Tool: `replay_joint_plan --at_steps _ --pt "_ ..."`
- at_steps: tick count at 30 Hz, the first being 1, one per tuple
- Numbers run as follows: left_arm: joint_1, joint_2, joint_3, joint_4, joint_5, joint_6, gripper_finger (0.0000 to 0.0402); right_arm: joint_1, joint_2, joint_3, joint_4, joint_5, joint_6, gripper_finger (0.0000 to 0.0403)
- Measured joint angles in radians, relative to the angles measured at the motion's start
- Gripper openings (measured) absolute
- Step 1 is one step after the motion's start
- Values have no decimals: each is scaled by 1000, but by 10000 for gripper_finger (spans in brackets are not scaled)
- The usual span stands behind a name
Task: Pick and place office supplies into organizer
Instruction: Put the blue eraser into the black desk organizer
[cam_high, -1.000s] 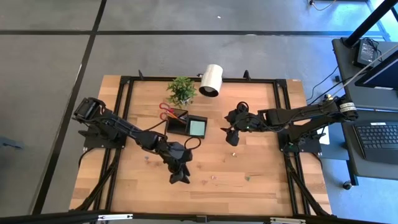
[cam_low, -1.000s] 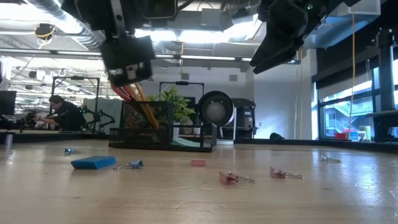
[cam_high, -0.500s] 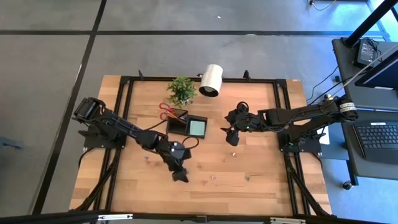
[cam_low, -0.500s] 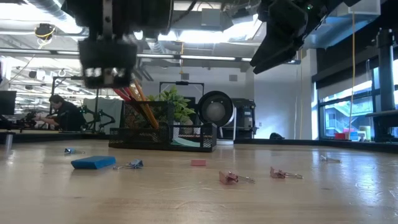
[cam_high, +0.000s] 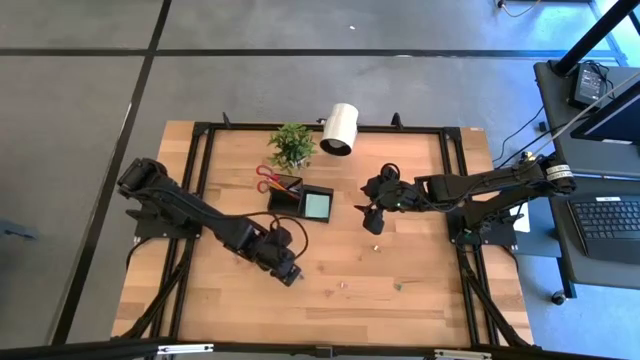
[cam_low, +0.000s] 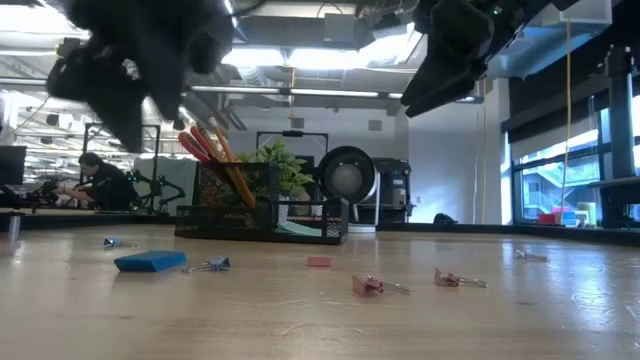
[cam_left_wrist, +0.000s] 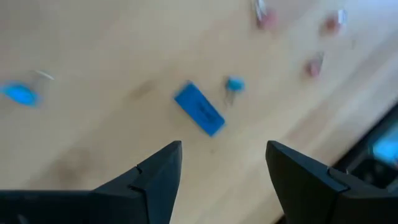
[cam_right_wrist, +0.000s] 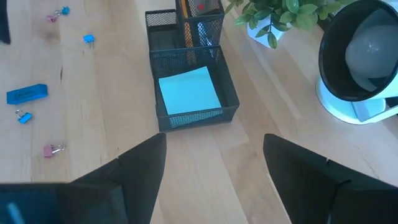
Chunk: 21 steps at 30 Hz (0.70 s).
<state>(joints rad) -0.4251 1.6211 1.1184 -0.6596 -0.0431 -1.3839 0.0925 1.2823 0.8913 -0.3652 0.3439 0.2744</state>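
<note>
The black mesh organizer (cam_right_wrist: 189, 93) stands on the table with the teal note pad (cam_right_wrist: 188, 89) in its front compartment. Pencils (cam_low: 232, 170) and the red-handled scissors (cam_high: 267, 179) stand in the back one. The blue piece (cam_left_wrist: 199, 109) lies flat on the wood beside a blue clip (cam_left_wrist: 233, 84). My left gripper (cam_left_wrist: 224, 149) hovers open above them, touching nothing. My right gripper (cam_right_wrist: 214, 140) hangs open in the air to the right of the organizer. Pink clips (cam_low: 370, 286) lie scattered nearer the table's near edge.
A white lamp (cam_right_wrist: 367, 56) and a green potted plant (cam_right_wrist: 280, 15) stand at the far edge behind the organizer. More small clips (cam_right_wrist: 56, 14) lie on the wood. A small pink piece (cam_low: 318, 261) lies mid-table. The black frame (cam_high: 455, 180) borders the table.
My left gripper has swung toward the table's left and tipped, from slanting to pointing more nearly straight down, staying above the table. The right arm and the objects have kept still.
</note>
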Motion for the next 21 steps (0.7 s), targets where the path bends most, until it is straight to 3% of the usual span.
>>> replay_joint_plan --at_steps 3,8,15,21 --pt "-1 0 42 -55 -57 -42 227 0 0 0 3 0 1 272" --pt "1 20 48 -74 -69 -88 227 0 0 0 3 0 2 272" --pt "2 130 50 -31 -38 -114 228 0 0 0 5 1 5 272" --pt "-5 250 163 -93 -26 -100 226 -1 0 0 5 1 5 272"
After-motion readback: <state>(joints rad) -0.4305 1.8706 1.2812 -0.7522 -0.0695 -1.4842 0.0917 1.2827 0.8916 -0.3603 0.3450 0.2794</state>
